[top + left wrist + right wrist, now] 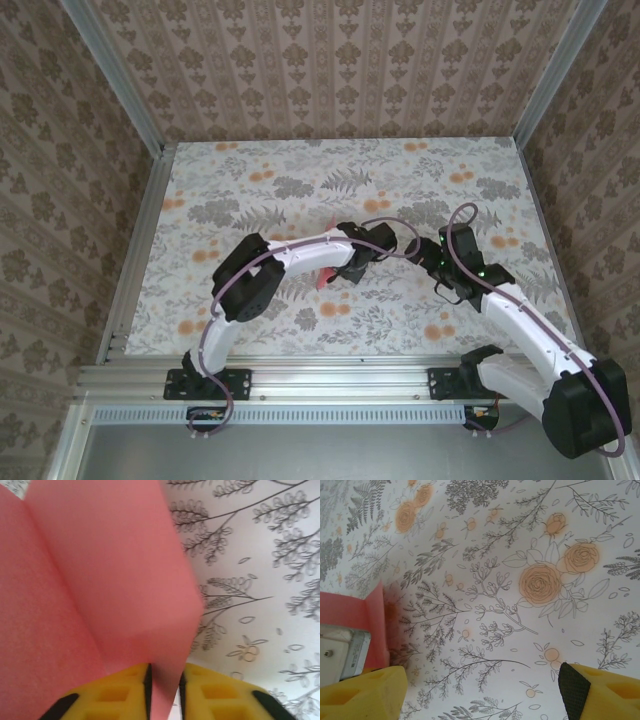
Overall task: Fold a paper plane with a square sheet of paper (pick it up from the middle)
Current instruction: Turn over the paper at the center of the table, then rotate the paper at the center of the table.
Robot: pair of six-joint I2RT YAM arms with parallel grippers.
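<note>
The pink-red paper plane (pixel 100 580) stands folded with a centre crease, its lower edge running down between my left gripper's yellow fingers (pixel 120 700). My left gripper (pixel 165 695) has its jaws slightly apart: the paper lies against the left pad and a sliver of table shows by the right pad. From above, the plane (pixel 325 278) shows as a pink tip under the left gripper (pixel 350 270) at mid-table. My right gripper (pixel 482 690) hovers open over bare flowered tabletop, just right of the plane (pixel 365 610). It stands close beside the left gripper (pixel 420 248).
The table (pixel 250 190) carries a print of grey leaves and orange flowers, with patterned walls on three sides and a metal rail along the front edge (pixel 300 372). Part of the left arm's white-grey wrist (pixel 345 652) sits at the left of the right wrist view.
</note>
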